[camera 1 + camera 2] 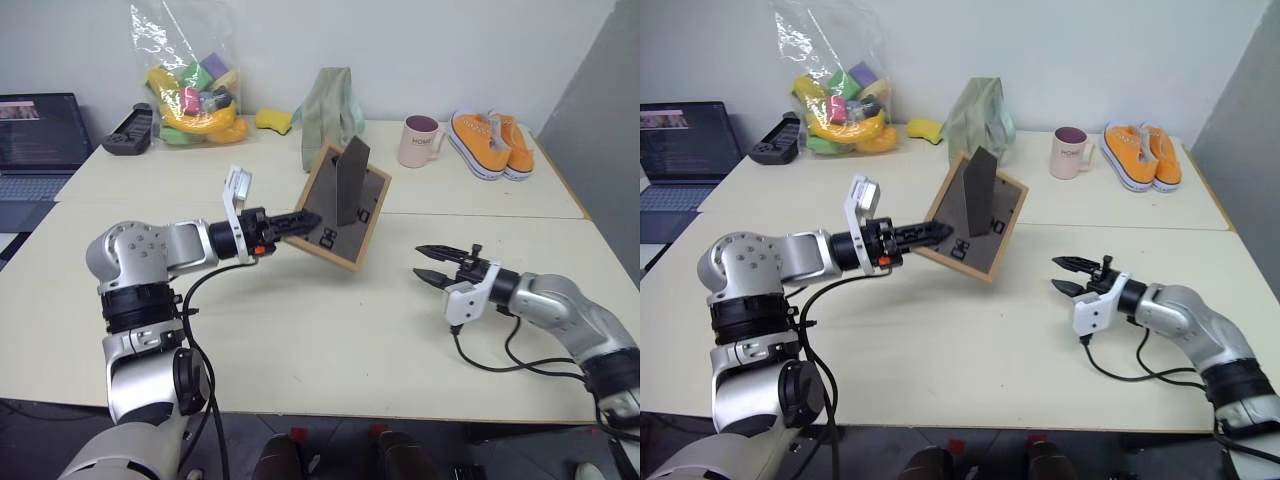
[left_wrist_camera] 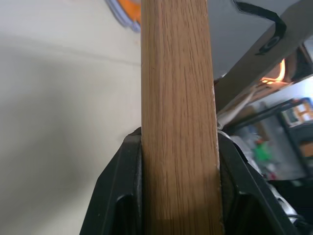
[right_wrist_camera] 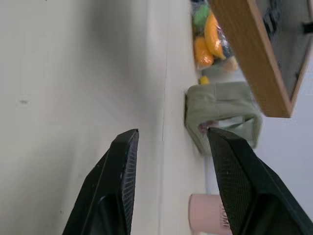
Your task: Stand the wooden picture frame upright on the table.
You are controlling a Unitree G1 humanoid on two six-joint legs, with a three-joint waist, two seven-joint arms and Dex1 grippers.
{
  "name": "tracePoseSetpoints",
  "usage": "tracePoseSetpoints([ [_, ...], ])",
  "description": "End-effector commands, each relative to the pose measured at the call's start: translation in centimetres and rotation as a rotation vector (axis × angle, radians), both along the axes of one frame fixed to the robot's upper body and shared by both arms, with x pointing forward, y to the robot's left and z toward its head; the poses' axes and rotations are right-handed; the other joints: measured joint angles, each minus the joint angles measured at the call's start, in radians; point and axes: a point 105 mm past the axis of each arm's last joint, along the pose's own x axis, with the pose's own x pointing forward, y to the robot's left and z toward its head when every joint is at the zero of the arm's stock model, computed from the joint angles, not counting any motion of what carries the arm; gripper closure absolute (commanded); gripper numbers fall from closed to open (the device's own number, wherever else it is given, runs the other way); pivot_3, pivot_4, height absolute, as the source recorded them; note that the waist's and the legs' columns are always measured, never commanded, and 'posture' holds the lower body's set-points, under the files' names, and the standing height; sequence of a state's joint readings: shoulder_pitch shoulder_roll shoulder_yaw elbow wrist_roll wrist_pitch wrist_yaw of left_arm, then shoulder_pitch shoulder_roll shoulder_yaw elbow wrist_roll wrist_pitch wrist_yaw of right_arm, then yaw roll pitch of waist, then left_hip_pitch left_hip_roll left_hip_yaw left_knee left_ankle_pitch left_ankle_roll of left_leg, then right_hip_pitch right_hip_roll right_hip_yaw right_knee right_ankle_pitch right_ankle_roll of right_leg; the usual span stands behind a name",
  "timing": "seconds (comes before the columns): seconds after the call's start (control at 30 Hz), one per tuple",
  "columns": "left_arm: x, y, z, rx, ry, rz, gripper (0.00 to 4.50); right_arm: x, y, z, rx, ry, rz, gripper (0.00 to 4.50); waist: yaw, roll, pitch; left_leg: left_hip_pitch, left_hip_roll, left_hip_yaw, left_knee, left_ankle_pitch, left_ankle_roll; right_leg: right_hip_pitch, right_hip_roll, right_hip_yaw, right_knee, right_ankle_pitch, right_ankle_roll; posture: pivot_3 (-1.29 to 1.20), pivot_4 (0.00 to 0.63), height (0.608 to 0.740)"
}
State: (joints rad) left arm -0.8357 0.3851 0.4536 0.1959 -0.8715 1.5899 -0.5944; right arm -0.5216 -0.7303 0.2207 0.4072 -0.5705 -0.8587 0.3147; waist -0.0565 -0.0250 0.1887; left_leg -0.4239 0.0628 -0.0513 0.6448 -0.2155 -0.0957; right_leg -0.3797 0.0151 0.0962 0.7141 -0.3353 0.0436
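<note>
Wood-bordered and carried clear of the table [image 1: 330,330], the wooden picture frame [image 1: 343,206] hung in mid-air over the middle of the tabletop, clamped by one edge in the left gripper [image 1: 300,222], whose two fingers [image 2: 117,196] pressed flat against either face of the border. The right gripper [image 1: 440,264] hovered low over the table, well apart from the frame, jaws spread and holding nothing. The dark back panel faced the camera with the fold-out stand [image 1: 351,180] swung out from it; the frame's long axis ran tilted, its top corner leaning away (the pictured front was hidden). The step in hand appeared to be transport before placement. The next move would probably call for keeping the frame raised and bringing the open right gripper in to meet it.
</note>
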Motion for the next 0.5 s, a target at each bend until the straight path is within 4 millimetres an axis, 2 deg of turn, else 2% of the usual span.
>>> tracePoseSetpoints([
  [0.03,-1.9,-0.5,0.4,-0.06,-0.023,-0.057,3.18,0.9,0.9,0.4,0.042,-0.096,0.017,2.19,-0.002,0.0,0.0,0.0,0.0,0.0,0.0,0.0,0.0,0.0,0.0,0.0,0.0,0.0,0.0,0.0,0.15,0.74],
  [0.1,-2.4,-0.4,0.0,-0.049,-0.014,-0.05,3.18,1.4,1.1,0.7,0.063,-0.122,0.014,2.19,-0.001,0.0,0.0,0.001,0.0,0.0,0.0,0.0,-0.001,0.0,0.0,0.0,0.001,0.0,0.0,0.0,0.15,0.74],
  [0.23,-2.0,0.1,-0.1,-0.063,0.02,-0.003,3.18,2.1,1.4,1.7,0.104,-0.158,0.006,2.19,0.0,0.0,0.0,0.001,0.0,0.0,0.0,0.001,-0.002,0.001,-0.001,0.0,0.002,0.0,0.0,0.0,0.15,0.74],
  [0.5,-2.6,-0.8,-0.5,-0.061,0.031,0.001,3.18,2.5,2.6,2.8,0.16,-0.189,0.032,2.19,0.001,0.0,0.0,0.006,-0.001,0.0,0.0,0.001,-0.002,0.006,-0.001,0.0,0.0,0.0,0.0,0.0,0.15,0.74],
])
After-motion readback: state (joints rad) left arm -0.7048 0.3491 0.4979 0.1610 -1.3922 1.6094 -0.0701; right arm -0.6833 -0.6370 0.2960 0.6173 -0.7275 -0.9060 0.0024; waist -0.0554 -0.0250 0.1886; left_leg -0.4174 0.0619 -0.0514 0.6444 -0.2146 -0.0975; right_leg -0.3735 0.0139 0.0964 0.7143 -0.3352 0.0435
